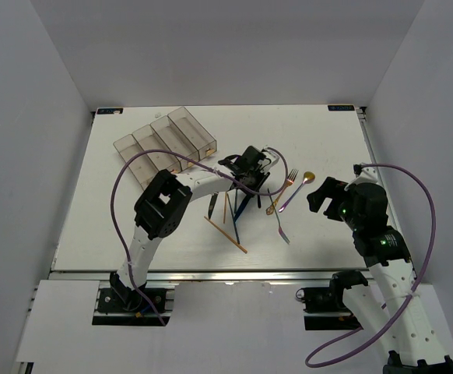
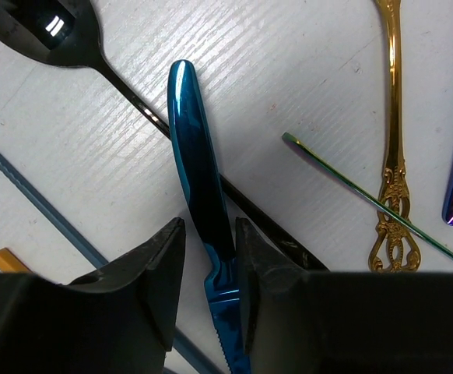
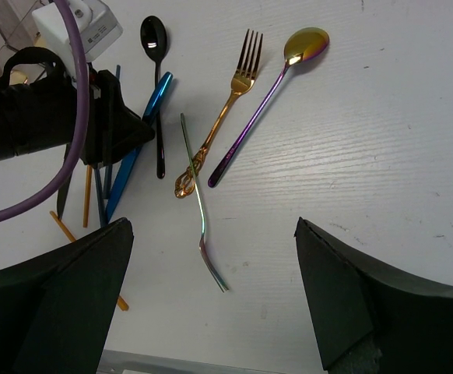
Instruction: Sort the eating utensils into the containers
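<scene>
My left gripper [image 2: 209, 234] is low over the pile of eating utensils, its jaws straddling the blue knife [image 2: 199, 156] near where the handle meets the blade. One finger touches the knife; a gap shows at the other. The knife lies across a black spoon [image 2: 55, 31]. Beside it lie a gold fork [image 2: 394, 117], a thin rainbow-silvery fork [image 3: 199, 202] and a purple-gold spoon [image 3: 289, 62]. My right gripper [image 3: 212, 224] hovers wide open to the right of the pile, holding nothing. The containers [image 1: 164, 140], a row of clear-grey bins, stand at the back left.
A wooden chopstick [image 1: 226, 234] and a dark bluish chopstick [image 2: 40, 202] lie on the near-left side of the pile. The left arm's purple cable [image 1: 121, 195] loops over the table between the bins and the pile. White walls close the table in.
</scene>
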